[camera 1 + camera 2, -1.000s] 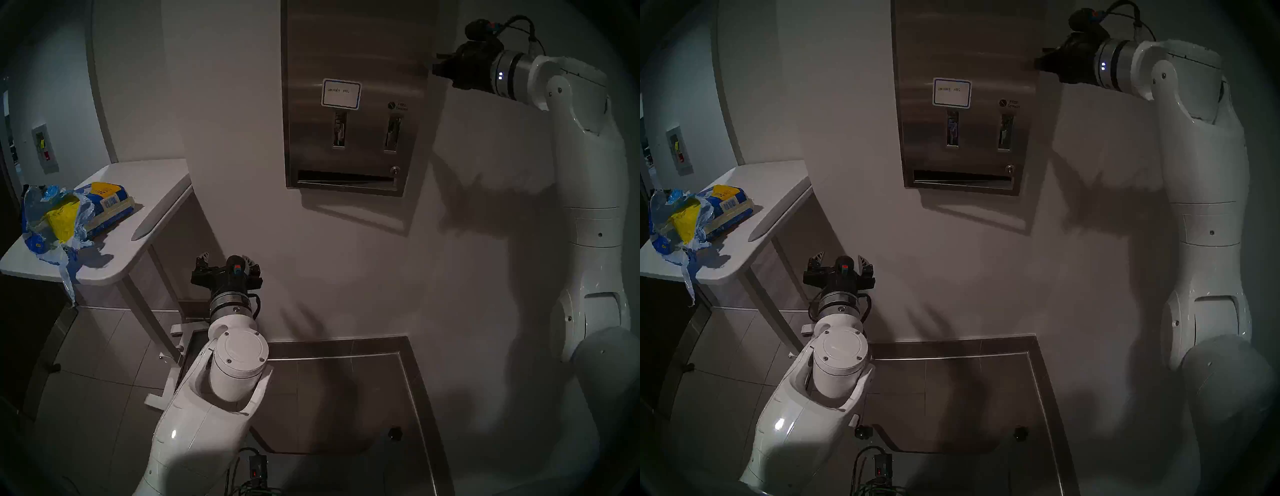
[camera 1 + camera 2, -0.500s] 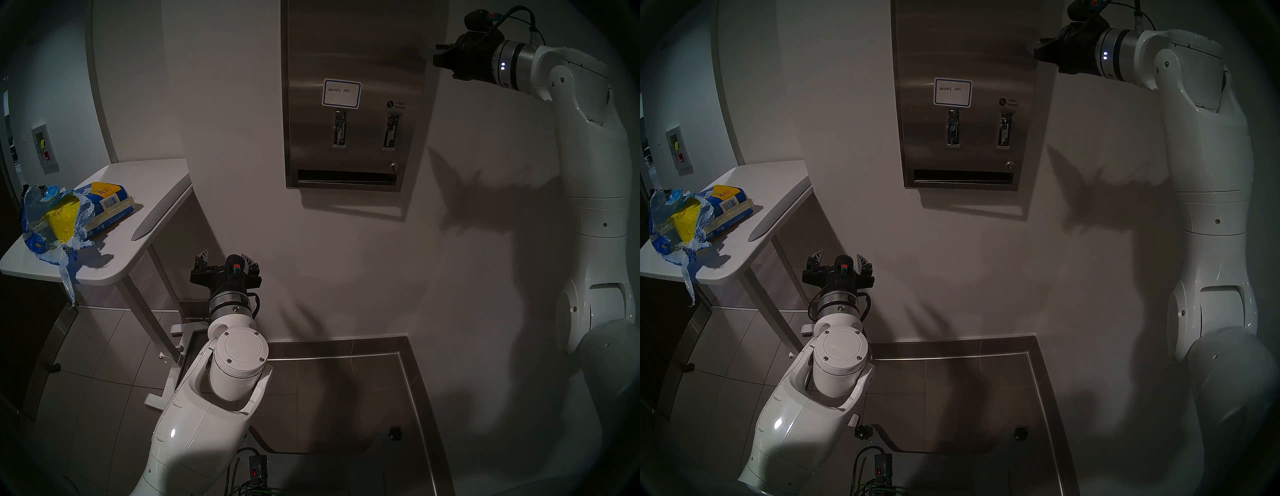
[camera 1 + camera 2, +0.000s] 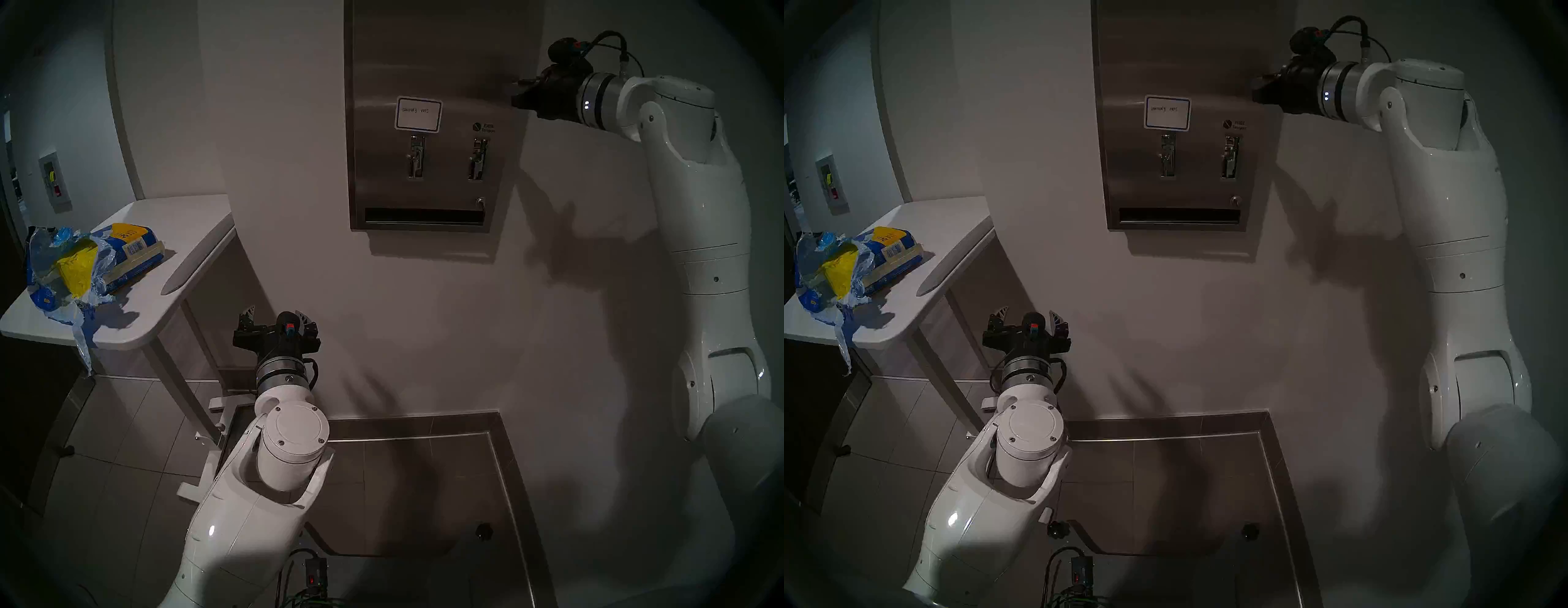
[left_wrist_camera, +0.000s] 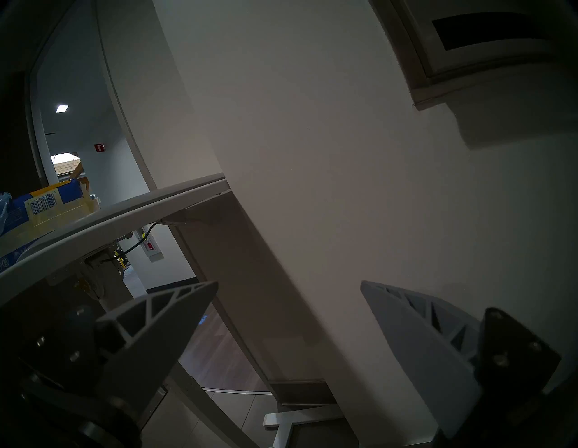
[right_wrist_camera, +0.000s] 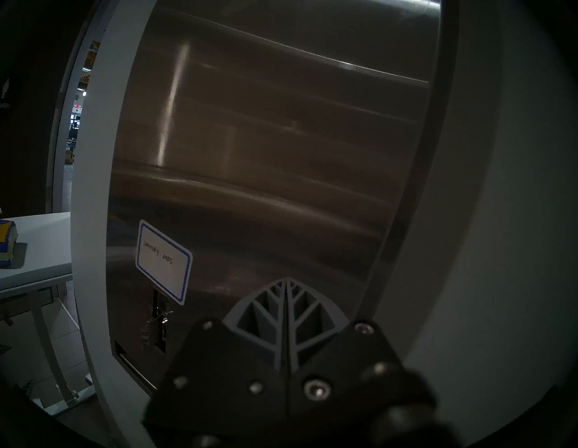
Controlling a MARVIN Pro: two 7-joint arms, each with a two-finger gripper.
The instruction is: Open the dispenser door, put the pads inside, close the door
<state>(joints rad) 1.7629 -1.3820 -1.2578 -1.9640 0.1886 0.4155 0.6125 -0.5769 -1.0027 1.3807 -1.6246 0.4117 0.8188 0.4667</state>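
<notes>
The dispenser door (image 3: 432,63), a brushed-steel panel with a blue-bordered label, lies flat against the wall. It also fills the right wrist view (image 5: 266,156). My right gripper (image 3: 515,91) is shut with nothing in it. Its fingertips (image 5: 286,283) are at the door's upper right edge, and I cannot tell if they touch. The pads (image 3: 76,271) are yellow packets inside a torn blue-and-yellow pack (image 3: 127,250) on the table at far left. My left gripper (image 3: 275,316) hangs open and empty, low beside the table leg, with its fingers (image 4: 175,309) spread wide.
A white table (image 3: 169,237) stands at the left against the wall, its slanted legs (image 3: 186,395) reaching the floor near my left arm. A steel-edged floor frame (image 3: 500,463) lies below the dispenser. A cable and a small box (image 3: 314,573) sit at the bottom.
The door has swung from slightly ajar to flat against the wall. My right gripper rose, then came down and left to the door's right edge. The left arm has not moved.
</notes>
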